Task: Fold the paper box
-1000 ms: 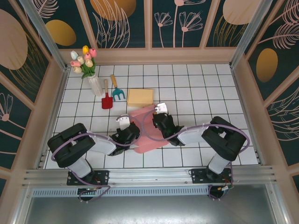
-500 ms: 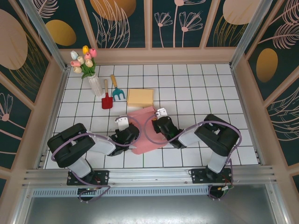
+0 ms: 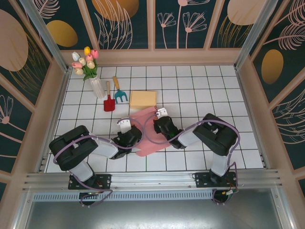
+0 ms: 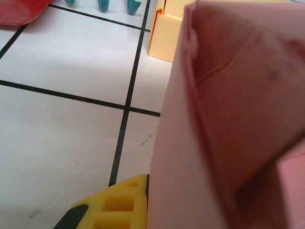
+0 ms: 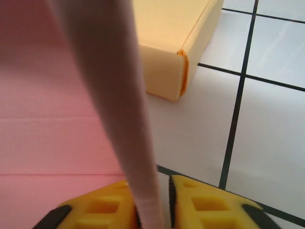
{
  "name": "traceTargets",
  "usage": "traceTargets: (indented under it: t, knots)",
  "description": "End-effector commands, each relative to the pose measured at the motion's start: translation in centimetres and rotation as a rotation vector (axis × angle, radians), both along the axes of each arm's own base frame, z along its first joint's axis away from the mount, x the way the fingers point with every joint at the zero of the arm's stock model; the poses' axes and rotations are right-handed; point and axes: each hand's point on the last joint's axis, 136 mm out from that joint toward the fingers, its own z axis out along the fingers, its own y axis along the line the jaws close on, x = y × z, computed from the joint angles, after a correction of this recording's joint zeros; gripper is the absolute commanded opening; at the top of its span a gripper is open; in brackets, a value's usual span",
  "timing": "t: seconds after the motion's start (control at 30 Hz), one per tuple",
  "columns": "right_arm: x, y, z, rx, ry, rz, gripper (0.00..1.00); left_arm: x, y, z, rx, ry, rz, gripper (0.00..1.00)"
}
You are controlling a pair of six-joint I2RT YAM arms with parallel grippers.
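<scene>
Overhead camera's high up behind me, tipped down and forward, far enough back to take in the whole tiled table (image 3: 200, 86). Left wrist camera is down at tile level, facing forward, jammed right up against the pink paper box (image 4: 228, 119). Right wrist camera is just as low and close, facing the same way. Both wrist views share that pink paper box and the yellow box (image 5: 171, 43) behind it, and the overhead catches both too.

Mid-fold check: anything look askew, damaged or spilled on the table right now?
Nothing spilled or toppled. The pink paper box lies skewed to the tile grid, and its raised panel shows a wrinkle in the left wrist view.
</scene>
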Motion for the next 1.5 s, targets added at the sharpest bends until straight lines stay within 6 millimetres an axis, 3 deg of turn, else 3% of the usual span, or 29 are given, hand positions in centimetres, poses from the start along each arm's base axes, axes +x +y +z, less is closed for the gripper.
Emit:
traceTargets:
  t: [0.0, 0.13, 0.2, 0.3, 0.4, 0.53, 0.8, 1.13, 1.2, 1.33, 1.47]
  knots:
    - [1.8, -3.7, 0.3, -0.066, -0.048, -0.225, 0.15, 0.0, 0.8, 0.1, 0.004, -0.008, 0.034, 0.01]
    - [1.6, -6.5, -0.4, -0.102, -0.029, -0.324, 0.12, 0.0, 1.5, 0.1, 0.033, -0.014, 0.06, 0.01]
    - [1.5, -6.6, -0.4, -0.103, -0.027, -0.312, 0.12, 0.0, 1.4, 0.0, 0.034, -0.013, 0.061, 0.01]
    - [1.1, -5.0, 0.0, -0.078, -0.036, -0.21, 0.19, 0.1, 1.2, 0.0, 0.031, -0.009, 0.053, 0.01]
    - [0.1, -3.1, 1.0, -0.008, -0.045, -0.087, 0.38, 0.2, 1.0, -0.1, 0.029, -0.007, 0.051, 0.01]
    - [-0.8, -2.4, 2.9, 0.074, -0.078, -0.016, 0.48, 0.3, 0.7, -0.1, 0.032, -0.005, 0.042, 0.01]
    - [0.0, 0.1, 5.2, 0.101, -0.119, 0.053, 0.49, 0.3, 0.4, -0.3, 0.028, 0.006, 0.031, 0.01]
    - [1.9, 0.0, 7.1, -0.002, -0.23, -0.072, 0.45, 0.3, 0.2, -0.5, 0.034, 0.015, 0.024, 0.01]
    - [2.0, -0.5, 7.1, -0.037, -0.252, -0.105, 0.39, 0.3, 0.2, -0.7, 0.033, 0.018, 0.025, 0.01]
    - [2.3, -2.6, 6.3, -0.111, -0.257, -0.209, 0.16, 0.3, 0.3, -0.8, 0.034, 0.018, 0.03, 0.01]
    - [2.3, -4.6, 5.4, -0.183, -0.256, -0.29, 0.12, 0.3, 0.7, -0.7, 0.035, 0.012, 0.048, 0.01]
